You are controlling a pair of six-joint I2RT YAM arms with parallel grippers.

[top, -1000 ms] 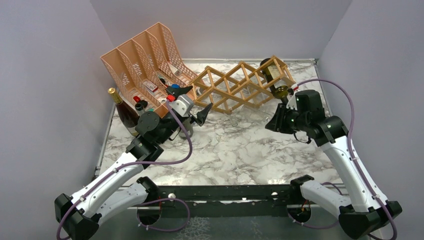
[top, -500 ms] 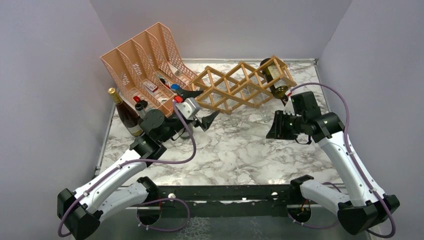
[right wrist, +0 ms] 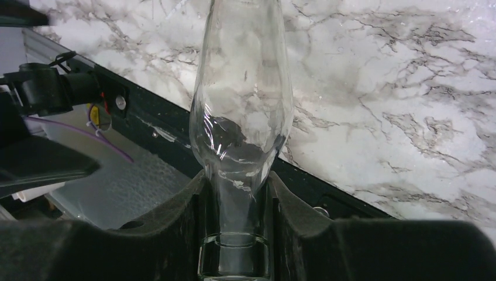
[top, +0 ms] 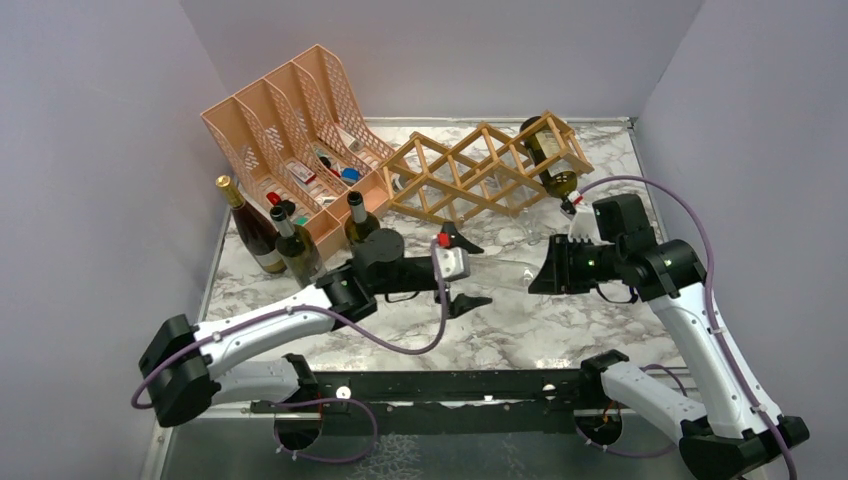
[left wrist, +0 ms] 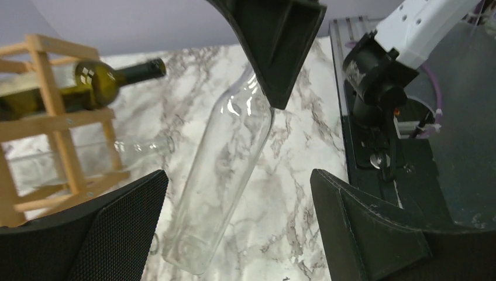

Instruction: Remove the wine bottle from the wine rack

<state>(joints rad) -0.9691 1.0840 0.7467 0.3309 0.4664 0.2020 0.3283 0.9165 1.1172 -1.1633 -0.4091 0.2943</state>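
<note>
While the right gripper (right wrist: 237,234) squeezes the neck of the clear wine bottle (left wrist: 225,175) in mid frame, off the wine rack (top: 480,175), the left gripper (top: 462,272) gapes near its fat end (smooth, breakable glass, likely slippery).

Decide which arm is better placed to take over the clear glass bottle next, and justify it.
Probably the left. The left hand is open, with the clear glass bottle between its fingers. The right hand is already shut on the bottle's neck.
</note>
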